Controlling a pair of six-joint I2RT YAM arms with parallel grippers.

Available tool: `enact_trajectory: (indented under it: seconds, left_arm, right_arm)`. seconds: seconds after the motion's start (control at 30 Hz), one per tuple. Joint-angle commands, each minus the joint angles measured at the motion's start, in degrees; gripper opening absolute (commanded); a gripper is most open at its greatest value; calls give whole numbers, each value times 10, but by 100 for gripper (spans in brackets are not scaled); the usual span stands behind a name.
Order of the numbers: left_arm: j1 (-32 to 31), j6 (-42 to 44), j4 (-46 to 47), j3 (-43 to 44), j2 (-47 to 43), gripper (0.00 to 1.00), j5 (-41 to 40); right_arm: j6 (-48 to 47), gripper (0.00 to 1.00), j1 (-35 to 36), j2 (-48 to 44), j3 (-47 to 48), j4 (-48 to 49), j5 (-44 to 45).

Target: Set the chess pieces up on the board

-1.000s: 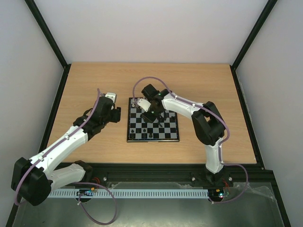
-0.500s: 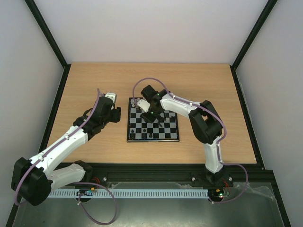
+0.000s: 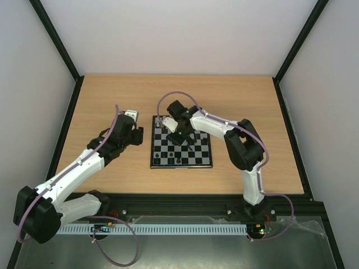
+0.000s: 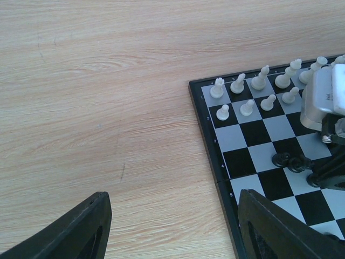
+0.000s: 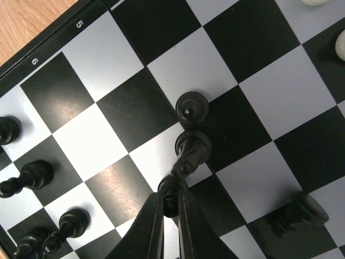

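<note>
While the right gripper (image 5: 171,208) pinched a black piece (image 5: 193,147) on the board (image 5: 237,32) and the left gripper (image 4: 175,216) gaped idle, a straight lift toward black's back rows seemed next.

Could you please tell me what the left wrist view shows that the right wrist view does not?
Only the left wrist view: the open, empty left gripper and the white pieces lined in two rows at a corner of the board. Only the right wrist view: the right gripper shut on the head of a black piece, and further black pieces standing near the numbered rim. Both: the board, the wooden table, and the held piece's black neighbour.
</note>
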Motion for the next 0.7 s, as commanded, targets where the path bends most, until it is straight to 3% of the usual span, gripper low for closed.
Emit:
enact_trajectory:
  seconds: [0.0,0.33,0.67]
  left_arm:
    - [3,-3,1,-6,8,68,-1]
    - [3,0,-1,-4,17,68,8]
    - [3,1,-1,-4,22,68,12]
  right_arm:
    - [-5,2,4,-42,-24,-29,1]
    - [-10,2,4,-112,-95,-37,-30]
    - [-5,2,6,-117,-127,-32,-55]
